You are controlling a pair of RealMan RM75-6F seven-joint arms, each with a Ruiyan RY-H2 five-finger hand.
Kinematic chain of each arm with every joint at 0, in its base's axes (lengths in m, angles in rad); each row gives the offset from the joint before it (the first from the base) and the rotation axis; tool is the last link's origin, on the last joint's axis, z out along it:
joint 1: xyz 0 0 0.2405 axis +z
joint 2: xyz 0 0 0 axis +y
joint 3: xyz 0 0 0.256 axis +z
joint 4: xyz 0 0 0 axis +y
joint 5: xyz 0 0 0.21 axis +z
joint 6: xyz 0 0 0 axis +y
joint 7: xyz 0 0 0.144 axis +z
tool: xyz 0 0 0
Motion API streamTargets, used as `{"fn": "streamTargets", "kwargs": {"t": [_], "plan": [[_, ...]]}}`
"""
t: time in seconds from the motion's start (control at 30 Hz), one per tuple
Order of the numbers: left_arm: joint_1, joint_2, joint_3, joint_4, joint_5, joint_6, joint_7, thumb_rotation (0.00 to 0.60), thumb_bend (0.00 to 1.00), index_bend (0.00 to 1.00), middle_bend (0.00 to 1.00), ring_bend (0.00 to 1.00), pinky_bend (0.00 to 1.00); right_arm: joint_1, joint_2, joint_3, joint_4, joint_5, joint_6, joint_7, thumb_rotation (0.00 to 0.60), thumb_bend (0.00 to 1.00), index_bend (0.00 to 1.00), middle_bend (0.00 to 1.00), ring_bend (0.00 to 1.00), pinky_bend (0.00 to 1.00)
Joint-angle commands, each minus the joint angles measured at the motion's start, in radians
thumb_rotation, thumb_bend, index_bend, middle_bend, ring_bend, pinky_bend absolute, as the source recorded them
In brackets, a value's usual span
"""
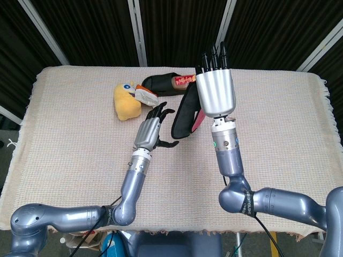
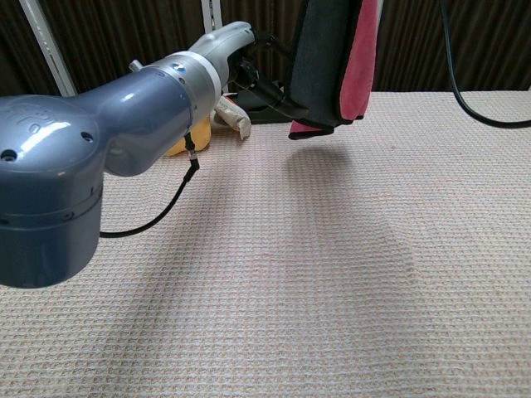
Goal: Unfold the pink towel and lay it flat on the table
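The pink towel (image 1: pixel 185 115) hangs folded above the table, dark grey on the outside with pink (image 2: pixel 362 58) showing along its right side. My right hand (image 1: pixel 215 88) holds it from the top, raised well over the table with its back towards the head camera. The towel's lower edge (image 2: pixel 319 124) floats a little above the cloth. My left hand (image 1: pixel 153 128) is beside the towel's lower left corner with its fingers (image 2: pixel 274 87) spread. The fingertips are at that corner, and nothing is clasped in them.
A yellow plush toy (image 1: pixel 126 100) lies at the back left with a whitish item (image 1: pixel 146 95) against it. A black slipper with a red label (image 1: pixel 163 83) sits behind the towel. A beige waffle cloth (image 1: pixel 69 139) covers the table.
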Motion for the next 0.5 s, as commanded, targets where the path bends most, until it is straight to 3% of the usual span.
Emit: {"fn": "streamTargets", "kwargs": {"t": [0.03, 0.5], "plan": [[-0.019, -0.012, -0.008, 0.008, -0.011, 0.008, 0.009, 0.6, 0.07, 0.22, 0.0, 0.0, 0.0, 0.001, 0.004, -0.001, -0.003, 0.007, 0.002, 0.001, 0.6, 0.66, 0.71, 0.32, 0.13, 0.12], [-0.092, -0.053, -0.005, 0.159, -0.012, -0.015, 0.013, 0.6, 0.09, 0.24, 0.0, 0.0, 0.0, -0.003, 0.032, -0.005, -0.035, 0.033, 0.006, 0.028, 0.6, 0.66, 0.71, 0.31, 0.13, 0.12]]}}
